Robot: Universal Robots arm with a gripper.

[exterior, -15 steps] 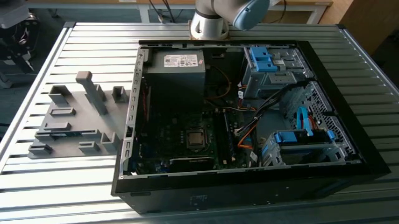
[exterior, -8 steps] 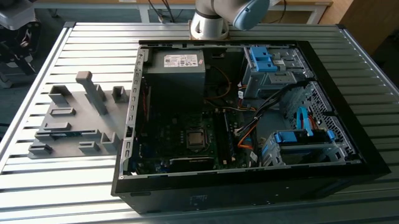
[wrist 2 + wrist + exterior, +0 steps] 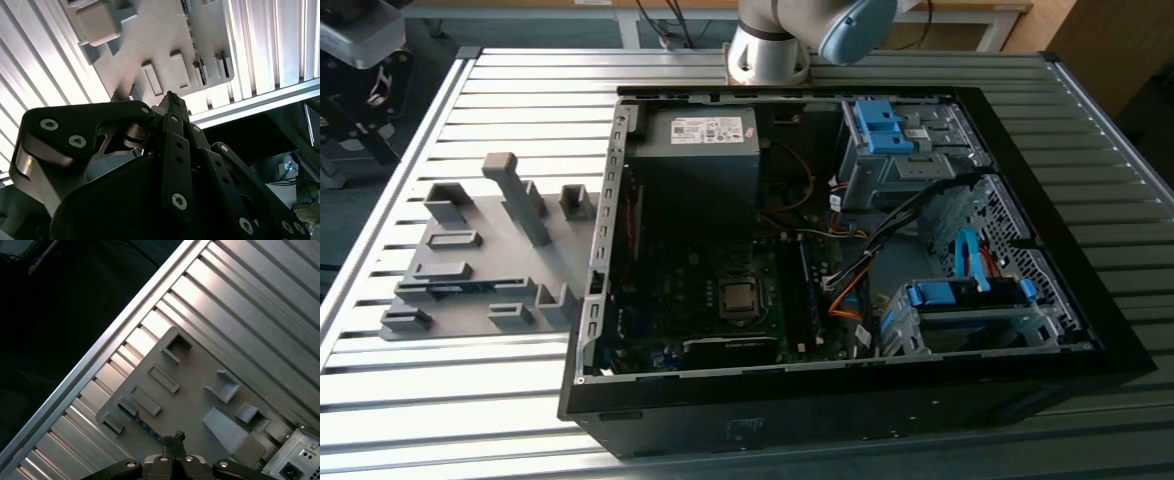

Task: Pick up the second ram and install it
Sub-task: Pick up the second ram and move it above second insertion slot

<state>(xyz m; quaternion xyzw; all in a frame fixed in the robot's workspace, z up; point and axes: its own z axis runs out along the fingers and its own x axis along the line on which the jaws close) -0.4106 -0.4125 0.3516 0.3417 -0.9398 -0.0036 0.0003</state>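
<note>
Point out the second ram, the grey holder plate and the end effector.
second ram [image 3: 460, 289]: exterior view, middle of its blue-green edge.
grey holder plate [image 3: 195, 390]: first wrist view, bare flat surface.
end effector [image 3: 176, 436]: first wrist view, midway between fingertips.

Ribbed silver aluminium table [image 3: 467, 400] spanning the scene, slats running from the exterior view's left to its right and glaring white under strong light in the second wrist view. Past the table's left edge, dark blue-grey floor [image 3: 350, 225]. At the far right corner, brown wooden panel [image 3: 1114, 45].
</note>
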